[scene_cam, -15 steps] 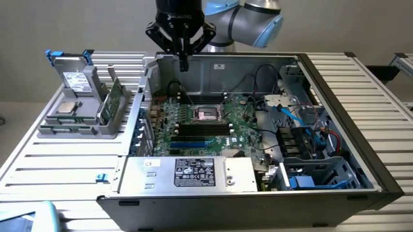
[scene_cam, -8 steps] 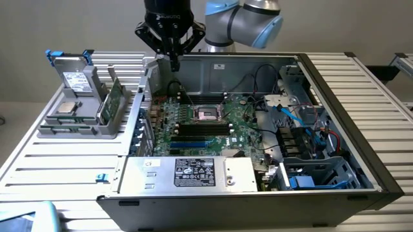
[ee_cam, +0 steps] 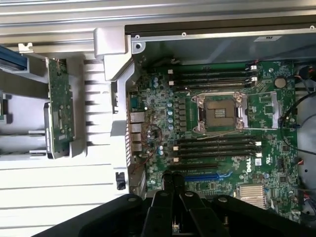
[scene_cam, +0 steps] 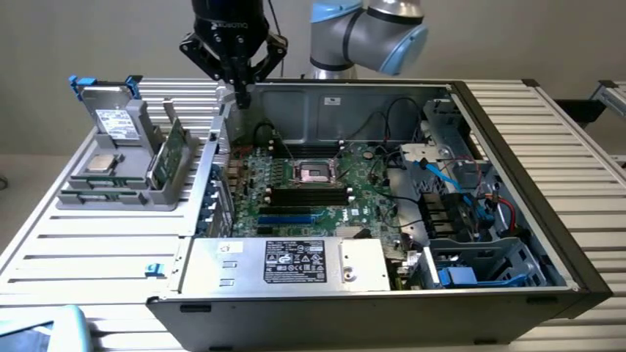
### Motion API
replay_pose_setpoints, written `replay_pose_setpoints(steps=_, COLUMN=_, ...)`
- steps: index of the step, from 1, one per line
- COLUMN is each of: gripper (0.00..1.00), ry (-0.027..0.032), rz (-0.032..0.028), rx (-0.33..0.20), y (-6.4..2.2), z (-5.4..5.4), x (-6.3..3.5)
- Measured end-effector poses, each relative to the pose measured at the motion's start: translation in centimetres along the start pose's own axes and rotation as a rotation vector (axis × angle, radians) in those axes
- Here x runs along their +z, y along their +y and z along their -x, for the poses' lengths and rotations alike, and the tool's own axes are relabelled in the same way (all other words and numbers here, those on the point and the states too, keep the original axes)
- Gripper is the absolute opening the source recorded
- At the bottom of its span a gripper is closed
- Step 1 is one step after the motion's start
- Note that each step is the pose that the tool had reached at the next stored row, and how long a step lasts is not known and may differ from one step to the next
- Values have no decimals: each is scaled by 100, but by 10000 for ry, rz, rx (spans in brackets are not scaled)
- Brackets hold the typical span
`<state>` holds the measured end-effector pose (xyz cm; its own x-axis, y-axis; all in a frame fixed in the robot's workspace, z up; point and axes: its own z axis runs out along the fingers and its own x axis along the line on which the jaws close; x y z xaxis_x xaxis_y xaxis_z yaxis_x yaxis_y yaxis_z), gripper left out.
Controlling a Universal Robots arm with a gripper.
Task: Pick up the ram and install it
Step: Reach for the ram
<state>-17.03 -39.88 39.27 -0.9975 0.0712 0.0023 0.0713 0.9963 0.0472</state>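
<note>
My black gripper [scene_cam: 242, 97] hangs shut, with nothing between its fingers, above the back left corner of the open computer case [scene_cam: 509, 139]. In the wrist view the closed fingertips [ee_cam: 173, 180] point down at the motherboard [ee_cam: 163, 98] near its blue slot. The black memory slots [ee_cam: 217, 148] beside the processor socket [ee_cam: 218, 112] look bare. What seems to be the ram [scene_cam: 102, 195], a thin dark-green stick, lies along the front groove of the grey holder [scene_cam: 171, 196] at the exterior view's left, well apart from the gripper.
The holder also carries a wider green card [scene_cam: 168, 154], a silver processor chip [scene_cam: 101, 163] and a drive with blue clips [scene_cam: 116, 117]. A power supply [scene_cam: 284, 265] covers the case front. Cables and drive bays [scene_cam: 459, 183] fill its right side.
</note>
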Motion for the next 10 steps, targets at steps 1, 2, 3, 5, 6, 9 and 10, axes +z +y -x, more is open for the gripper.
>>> replay_pose_setpoints(steps=1, gripper=11, ry=30, rz=-2, rx=1, y=-3, z=-36, x=0)
replay_pose_setpoints(steps=2, gripper=11, ry=53, rz=-3, rx=2, y=-6, z=-78, x=1)
replay_pose_setpoints(steps=3, gripper=11, ry=71, rz=-5, rx=2, y=-9, z=-123, x=1)
replay_pose_setpoints(steps=5, gripper=11, ry=81, rz=-5, rx=4, y=-15, z=-214, x=4)
replay_pose_setpoints(steps=6, gripper=11, ry=83, rz=-6, rx=3, y=-18, z=-259, x=6)
replay_pose_setpoints(steps=9, gripper=11, ry=91, rz=-6, rx=5, y=-28, z=-395, x=11)
replay_pose_setpoints(steps=10, gripper=11, ry=96, rz=-6, rx=4, y=-32, z=-440, x=12)
